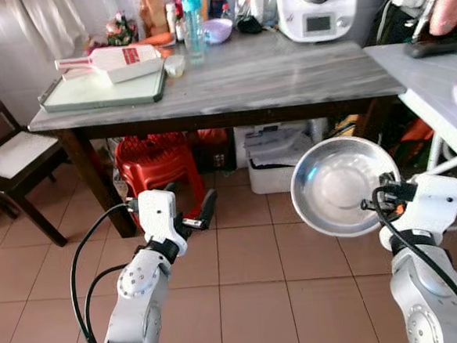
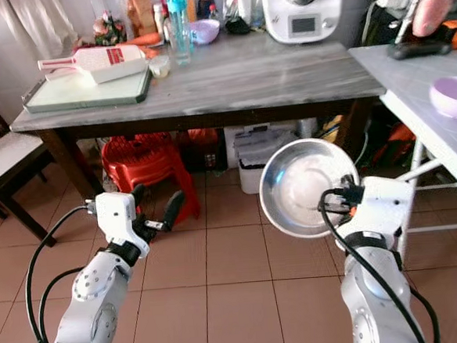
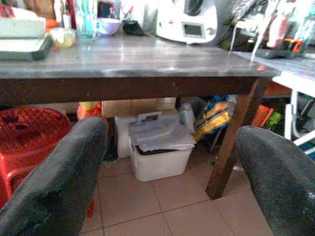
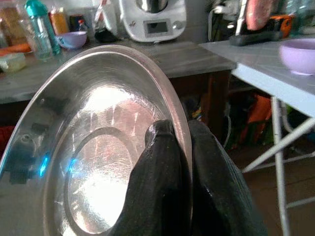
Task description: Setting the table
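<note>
Grey tabletop (image 1: pixel 285 77) bare at its near right; clutter crowds the back, seemingly.

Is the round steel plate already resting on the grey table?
No, the right gripper pinches the round steel plate by its rim, in the air, short of the grey table.

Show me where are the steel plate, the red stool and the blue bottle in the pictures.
steel plate (image 1: pixel 340 181), left eye view, on its shiny inner face.
red stool (image 1: pixel 149 163), left eye view, on its seat under the table.
blue bottle (image 1: pixel 193 21), left eye view, on its body, at the table's back.
</note>
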You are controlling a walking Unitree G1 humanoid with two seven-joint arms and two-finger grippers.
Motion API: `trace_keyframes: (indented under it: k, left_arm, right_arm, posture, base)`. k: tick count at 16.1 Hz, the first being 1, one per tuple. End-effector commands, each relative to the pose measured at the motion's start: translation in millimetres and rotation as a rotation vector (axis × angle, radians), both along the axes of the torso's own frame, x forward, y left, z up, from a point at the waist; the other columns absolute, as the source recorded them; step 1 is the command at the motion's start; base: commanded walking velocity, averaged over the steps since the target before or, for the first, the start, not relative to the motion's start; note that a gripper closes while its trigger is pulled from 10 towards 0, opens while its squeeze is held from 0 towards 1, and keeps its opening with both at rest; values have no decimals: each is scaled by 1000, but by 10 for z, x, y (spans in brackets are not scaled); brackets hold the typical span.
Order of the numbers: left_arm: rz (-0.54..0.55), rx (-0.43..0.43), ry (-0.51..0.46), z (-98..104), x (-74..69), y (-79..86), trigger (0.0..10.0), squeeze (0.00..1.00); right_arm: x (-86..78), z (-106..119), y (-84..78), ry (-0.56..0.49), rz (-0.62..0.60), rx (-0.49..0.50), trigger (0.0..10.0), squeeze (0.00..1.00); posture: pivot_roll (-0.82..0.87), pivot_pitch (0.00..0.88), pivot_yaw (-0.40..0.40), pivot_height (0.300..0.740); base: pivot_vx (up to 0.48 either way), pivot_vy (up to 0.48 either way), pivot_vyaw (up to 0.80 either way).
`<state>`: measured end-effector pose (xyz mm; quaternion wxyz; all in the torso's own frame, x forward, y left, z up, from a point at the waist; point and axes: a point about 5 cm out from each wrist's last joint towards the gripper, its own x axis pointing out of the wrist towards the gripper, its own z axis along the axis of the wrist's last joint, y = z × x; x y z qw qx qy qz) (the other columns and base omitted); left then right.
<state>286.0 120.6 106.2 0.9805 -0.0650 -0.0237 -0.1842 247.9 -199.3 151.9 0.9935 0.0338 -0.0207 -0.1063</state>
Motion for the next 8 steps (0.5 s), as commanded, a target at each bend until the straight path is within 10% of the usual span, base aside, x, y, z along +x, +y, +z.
trace_keyframes:
  k: [1, 8]
  left_arm:
    - [-7, 5, 1, 10, -8, 6, 10000, 0]
    - [-25, -3, 9, 13, -14, -12, 10000, 0]
  right_arm:
    - [19, 33, 36, -14, 16, 3, 10000, 0]
    - [22, 22, 34, -10, 13, 13, 10000, 0]
  posture:
    - [-66, 15, 22, 740]
    - [-69, 20, 25, 740]
  base:
    - [428, 0, 0]
    - [442, 0, 0]
